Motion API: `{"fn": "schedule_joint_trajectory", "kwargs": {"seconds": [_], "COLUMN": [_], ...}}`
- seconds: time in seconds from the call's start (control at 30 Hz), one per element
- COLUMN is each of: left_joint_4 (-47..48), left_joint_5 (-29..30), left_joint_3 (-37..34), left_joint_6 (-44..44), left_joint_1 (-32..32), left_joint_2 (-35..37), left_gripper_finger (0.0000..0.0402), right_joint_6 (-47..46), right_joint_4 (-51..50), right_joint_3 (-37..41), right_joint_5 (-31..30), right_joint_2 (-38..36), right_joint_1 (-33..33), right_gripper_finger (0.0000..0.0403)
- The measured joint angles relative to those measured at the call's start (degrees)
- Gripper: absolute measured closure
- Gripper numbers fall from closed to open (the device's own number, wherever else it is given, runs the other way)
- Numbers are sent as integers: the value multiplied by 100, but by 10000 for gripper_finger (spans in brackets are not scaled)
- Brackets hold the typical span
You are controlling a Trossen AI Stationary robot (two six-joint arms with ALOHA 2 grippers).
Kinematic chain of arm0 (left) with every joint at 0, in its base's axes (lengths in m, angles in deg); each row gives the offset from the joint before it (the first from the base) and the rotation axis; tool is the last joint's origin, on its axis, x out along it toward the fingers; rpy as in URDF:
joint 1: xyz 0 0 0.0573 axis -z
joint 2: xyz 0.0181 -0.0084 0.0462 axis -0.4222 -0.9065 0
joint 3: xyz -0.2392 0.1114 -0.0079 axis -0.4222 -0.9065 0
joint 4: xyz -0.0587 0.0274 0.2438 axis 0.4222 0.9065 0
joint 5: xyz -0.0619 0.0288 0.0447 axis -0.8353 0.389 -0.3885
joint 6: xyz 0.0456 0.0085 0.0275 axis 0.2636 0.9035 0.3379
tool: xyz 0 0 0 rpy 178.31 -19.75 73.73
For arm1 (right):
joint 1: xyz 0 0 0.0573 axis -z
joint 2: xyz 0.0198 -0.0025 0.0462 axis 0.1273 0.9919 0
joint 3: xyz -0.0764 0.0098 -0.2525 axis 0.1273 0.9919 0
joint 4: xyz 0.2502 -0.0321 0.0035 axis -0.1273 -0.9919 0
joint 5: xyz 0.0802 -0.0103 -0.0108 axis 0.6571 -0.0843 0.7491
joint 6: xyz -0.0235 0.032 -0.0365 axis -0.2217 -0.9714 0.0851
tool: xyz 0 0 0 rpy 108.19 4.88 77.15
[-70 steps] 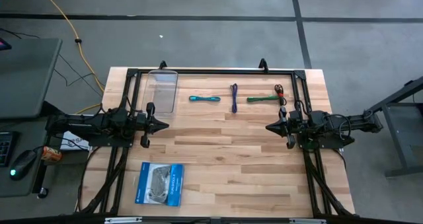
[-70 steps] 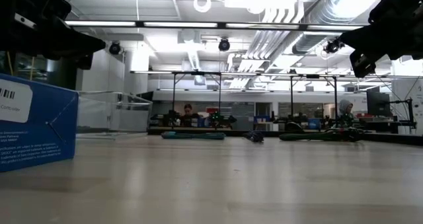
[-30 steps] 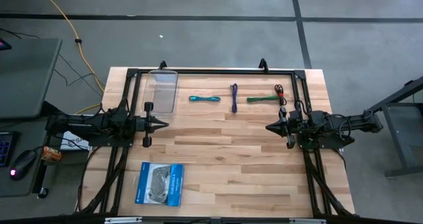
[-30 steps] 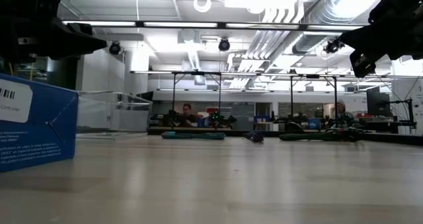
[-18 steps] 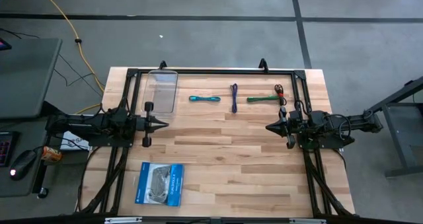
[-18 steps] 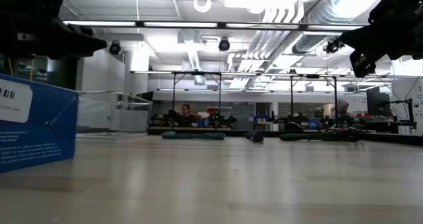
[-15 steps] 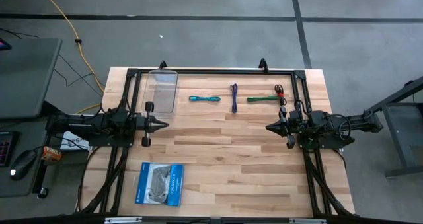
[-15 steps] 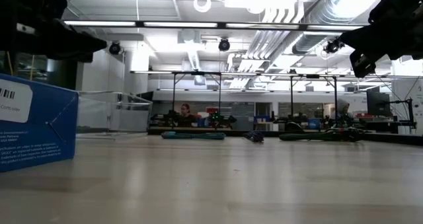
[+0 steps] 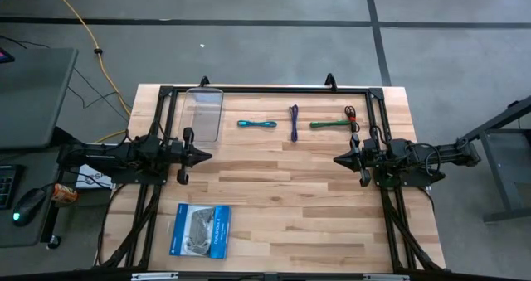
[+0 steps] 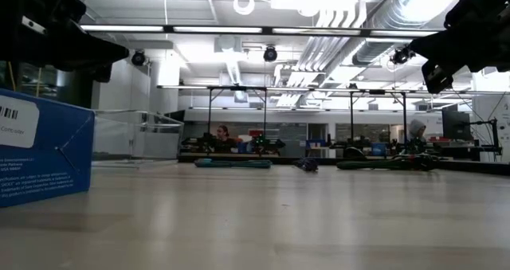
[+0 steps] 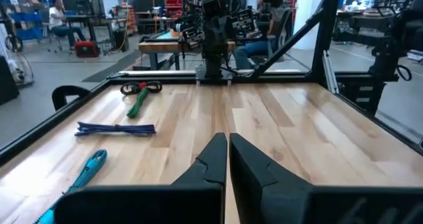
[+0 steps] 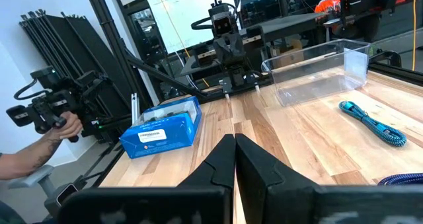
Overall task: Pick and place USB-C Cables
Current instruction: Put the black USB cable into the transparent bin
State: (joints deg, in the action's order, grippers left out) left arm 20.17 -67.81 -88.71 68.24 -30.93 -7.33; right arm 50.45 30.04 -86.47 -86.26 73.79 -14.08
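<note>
Overhead, my left gripper (image 9: 205,156) hangs above the table's (image 9: 282,206) left side, fingers pressed together, and my right gripper (image 9: 338,159) hangs above the right side, likewise pinched closed. Between them, toward the far edge, three cables lie in a row: the teal cable (image 9: 256,124), the purple cable (image 9: 294,122) and the green cable (image 9: 332,123), well apart from both grippers. A clear bin (image 9: 204,113) sits left of the teal one, and a blue packet (image 9: 200,230) lies near the front edge.

Level with the tabletop, the packet (image 10: 44,150) fills the left and the cables show as small shapes far back.

Past my left fingers (image 11: 213,159), the three cables lie loose on the wood.

Past my right fingers (image 12: 225,159), the teal cable (image 12: 371,123) lies beside the bin (image 12: 317,71); a person's hand (image 12: 58,133) holds a controller beyond the table.
</note>
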Motion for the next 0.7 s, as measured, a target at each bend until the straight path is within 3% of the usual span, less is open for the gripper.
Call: {"fn": "schedule_joint_trajectory", "kwargs": {"seconds": [0.2, 0.7], "left_joint_4": [2, 14], "left_joint_5": [0, 0], "left_joint_3": [0, 0], "left_joint_6": [-453, -482], "left_joint_1": [0, 0], "left_joint_2": [2, 0], "left_gripper_finger": [402, 391], "right_joint_6": [1, 0], "right_joint_4": [0, 0], "right_joint_3": [1, 1], "right_joint_5": [0, 0], "right_joint_2": [0, -2], "right_joint_1": [-2, -2], "right_gripper_finger": [399, 399]}}
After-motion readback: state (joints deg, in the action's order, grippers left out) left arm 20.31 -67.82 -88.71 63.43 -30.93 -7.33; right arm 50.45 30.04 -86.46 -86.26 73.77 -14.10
